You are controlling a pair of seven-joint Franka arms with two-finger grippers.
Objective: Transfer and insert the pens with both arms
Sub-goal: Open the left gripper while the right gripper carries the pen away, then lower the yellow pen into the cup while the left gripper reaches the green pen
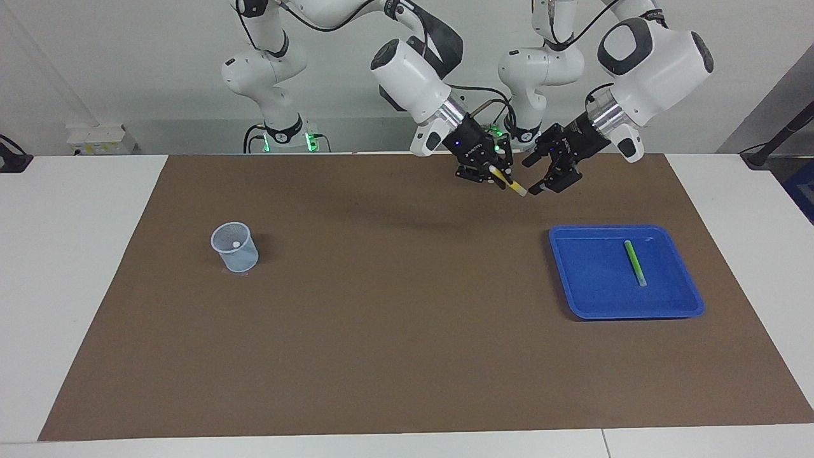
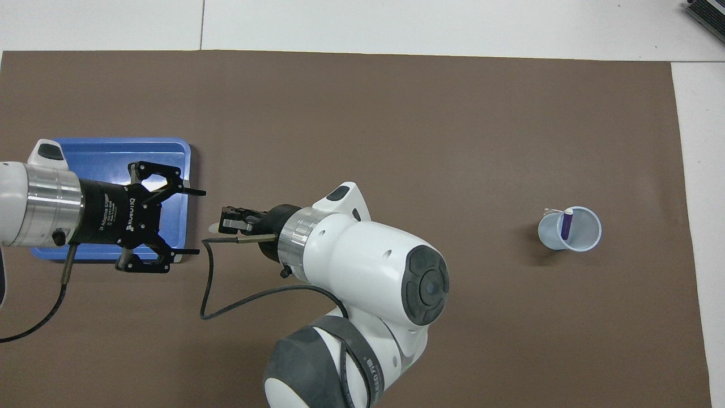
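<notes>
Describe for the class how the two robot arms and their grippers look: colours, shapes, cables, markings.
Both arms are white, rounded shells with dark grey joint caps, silver wrist rings and black cables. The left gripper and right gripper are black two-finger linkages, with white lettering on the body.

Quick count: three pens total, a yellow one [image 1: 509,181], a green one [image 1: 634,263] and a purple one [image 2: 566,224]. One blue tray [image 1: 575,289] around 3 o'clock in the facing view, one pale cup [image 1: 236,251] around 9 o'clock. Two robot arms, one brown mat [image 1: 394,331] on the counter.
</notes>
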